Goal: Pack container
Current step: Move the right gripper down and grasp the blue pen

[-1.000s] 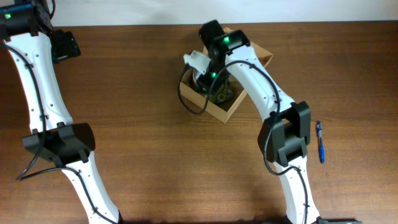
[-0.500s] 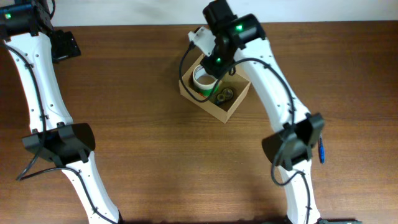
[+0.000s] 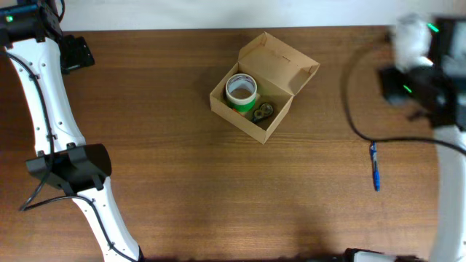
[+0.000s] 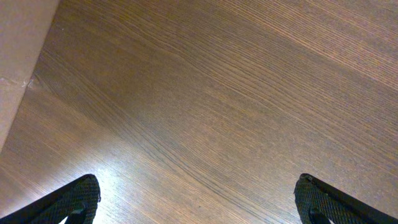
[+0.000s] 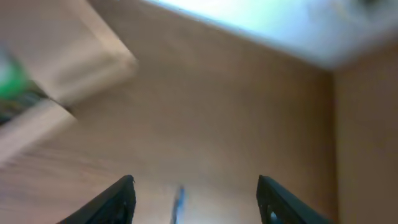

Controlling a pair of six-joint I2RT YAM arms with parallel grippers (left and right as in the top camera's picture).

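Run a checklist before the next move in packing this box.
1. Container lid open: ok.
2. Tape roll inside the container: ok.
3. Blue pen packed: not ok, it lies outside, to the container's right.
4. Right gripper open and empty: ok.
5. Left gripper open, empty, away from the container: ok.
6. Right wrist view sharp enough to aim: not ok, blurred.

The container is plain brown, its tape roll white and green, the pen blue, the table wood-grained.
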